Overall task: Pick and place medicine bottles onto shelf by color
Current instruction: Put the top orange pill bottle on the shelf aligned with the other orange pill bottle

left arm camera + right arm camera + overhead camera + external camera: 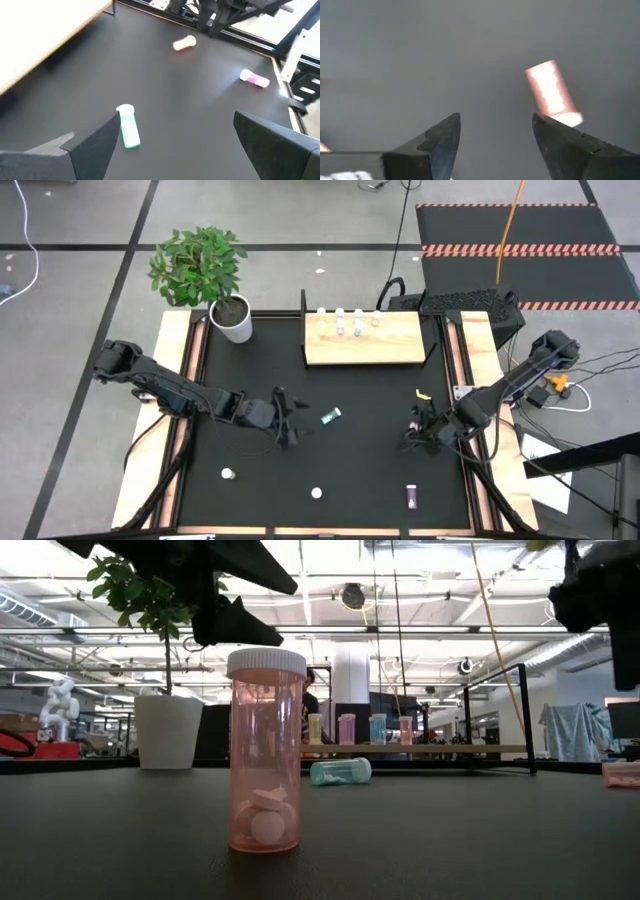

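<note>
1. The left gripper (290, 423), left of centre in the high view, has its fingers spread wide and empty beside a lying teal bottle (331, 416).
2. The right gripper (415, 432), centre-right, stands parted, holding nothing.
3. The shelf (365, 340), upper centre, carries four upright bottles.
4. A magenta bottle (412, 497) lies lower right.

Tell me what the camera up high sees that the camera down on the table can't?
Only the high view shows the left tool and right tool whole, both open, plus a purple bottle lying on the mat.

Only the low view shows pills inside the upright pink bottle.

Both show the teal bottle lying down, the shelf with four bottles standing on it, and the plant.
</note>
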Robot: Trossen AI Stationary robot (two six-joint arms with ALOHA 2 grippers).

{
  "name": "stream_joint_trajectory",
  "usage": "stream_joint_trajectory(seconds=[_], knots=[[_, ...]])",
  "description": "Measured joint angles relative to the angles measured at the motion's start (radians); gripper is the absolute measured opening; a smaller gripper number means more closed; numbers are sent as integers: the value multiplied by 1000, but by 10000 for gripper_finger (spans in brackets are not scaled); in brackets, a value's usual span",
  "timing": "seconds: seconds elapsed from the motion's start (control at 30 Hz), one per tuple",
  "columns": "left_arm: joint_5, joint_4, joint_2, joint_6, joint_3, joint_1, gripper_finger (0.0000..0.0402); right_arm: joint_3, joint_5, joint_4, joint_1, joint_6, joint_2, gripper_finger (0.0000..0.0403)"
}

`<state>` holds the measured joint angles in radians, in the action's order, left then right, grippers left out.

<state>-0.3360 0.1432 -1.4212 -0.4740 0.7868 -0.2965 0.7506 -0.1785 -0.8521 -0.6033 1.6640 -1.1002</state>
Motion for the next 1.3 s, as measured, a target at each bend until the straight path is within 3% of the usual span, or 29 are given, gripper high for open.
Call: stream_joint_trajectory(seconds=[0.17, 0.3, 0.63, 1.03, 1.3], knots=[[-8, 8, 0, 43, 0, 17, 390, -25, -3, -24, -3, -337, -4, 232], [-4, 8, 0, 121, 0, 33, 390, -78, 2, -25, -3, -456, -4, 232], [-3, 10, 0, 105, 0, 38, 390, -151, 152, -20, -22, -448, -4, 230], [-5, 10, 0, 94, 0, 62, 390, -188, 103, -74, -36, -434, -4, 228], [17, 40, 0, 120, 0, 40, 390, -259, 102, 79, -35, -390, -4, 174]])
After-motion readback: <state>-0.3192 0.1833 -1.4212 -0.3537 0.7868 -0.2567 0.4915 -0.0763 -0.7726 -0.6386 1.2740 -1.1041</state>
